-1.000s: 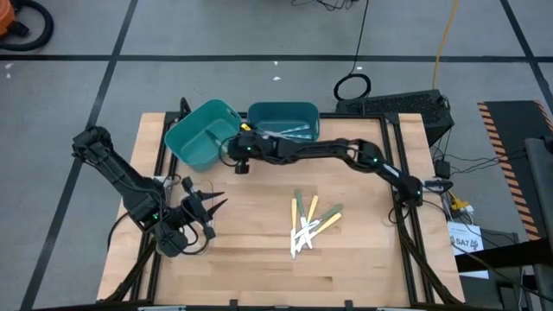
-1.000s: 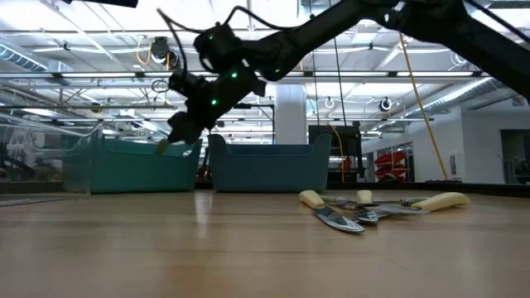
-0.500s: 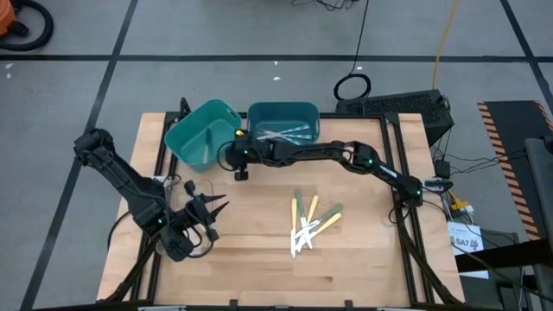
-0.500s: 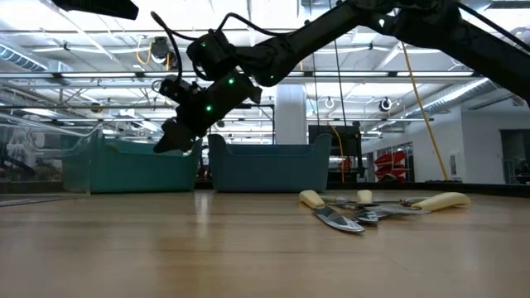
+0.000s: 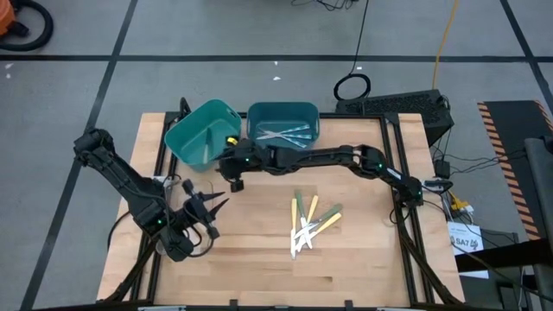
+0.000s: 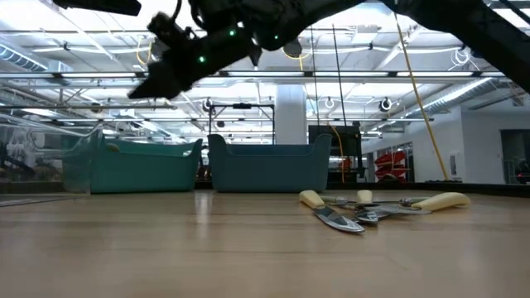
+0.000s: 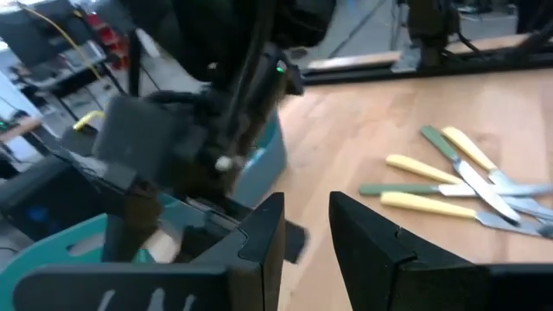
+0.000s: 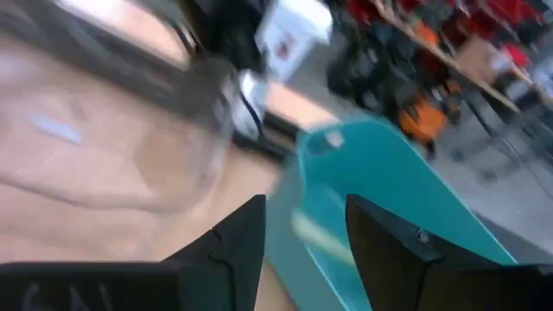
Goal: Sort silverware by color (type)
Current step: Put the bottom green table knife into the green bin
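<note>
Several yellow- and green-handled pieces of silverware lie in a loose pile on the wooden table, right of centre; they also show in the low view. More pieces lie in the right teal bin. My right gripper hangs at the near right corner of the left teal bin, raised above its rim, with no piece in it. My left gripper waits open over the table's left part, holding nothing. My right gripper is part open and empty; the pale yellow piece seen past its two fingers lies in the left teal bin. The fingers slant a little downward from the table's right.
The two teal bins stand side by side at the table's far edge. A clear container shows left of them in the low view. Bare wood lies between the pile and my left gripper.
My right gripper has risen and gone toward the table's left and a little toward its near edge, along the left bin's near corner, carrying nothing.
</note>
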`<state>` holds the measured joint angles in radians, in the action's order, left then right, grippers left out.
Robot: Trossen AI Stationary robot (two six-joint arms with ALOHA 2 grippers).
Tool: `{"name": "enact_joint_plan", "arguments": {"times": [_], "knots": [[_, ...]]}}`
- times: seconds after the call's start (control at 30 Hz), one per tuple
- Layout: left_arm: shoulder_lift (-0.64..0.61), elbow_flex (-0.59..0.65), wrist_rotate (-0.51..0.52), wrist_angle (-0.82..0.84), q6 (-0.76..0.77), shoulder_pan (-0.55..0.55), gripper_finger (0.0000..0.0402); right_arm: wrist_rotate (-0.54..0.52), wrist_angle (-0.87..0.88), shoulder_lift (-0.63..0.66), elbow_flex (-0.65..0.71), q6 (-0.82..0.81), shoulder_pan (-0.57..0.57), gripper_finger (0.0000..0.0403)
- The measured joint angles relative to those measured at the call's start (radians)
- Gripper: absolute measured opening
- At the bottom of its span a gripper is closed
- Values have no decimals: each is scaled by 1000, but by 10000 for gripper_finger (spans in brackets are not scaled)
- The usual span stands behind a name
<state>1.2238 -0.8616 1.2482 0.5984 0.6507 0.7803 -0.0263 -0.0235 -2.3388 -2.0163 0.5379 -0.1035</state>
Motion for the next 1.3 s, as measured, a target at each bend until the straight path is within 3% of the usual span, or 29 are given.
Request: {"name": "enact_joint_plan", "arguments": {"times": [0.3, 0.57, 0.77, 1.0, 1.1, 1.17, 1.3], "knots": [[-2, -46, 28, 0, -34, -2, 101, 71, -200, -92, 3, -57, -51, 153], [-2, -50, 36, 6, -37, -4, 101, 78, -234, -143, 6, -45, -54, 153], [-29, -89, -27, 163, 123, -38, 101, 26, 145, -49, 5, -26, -32, 153], [-34, -297, -306, 710, 401, -150, 101, 59, 662, 120, 4, -58, -20, 153], [-34, -341, -393, 820, 373, -217, 101, 129, 822, 200, 44, -82, -21, 153], [-35, -338, -428, 827, 262, -262, 102, 167, 868, 273, 100, -103, -19, 153], [-32, -319, -526, 797, 95, -373, 108, 213, 850, 468, 329, -170, 9, 153]]}}
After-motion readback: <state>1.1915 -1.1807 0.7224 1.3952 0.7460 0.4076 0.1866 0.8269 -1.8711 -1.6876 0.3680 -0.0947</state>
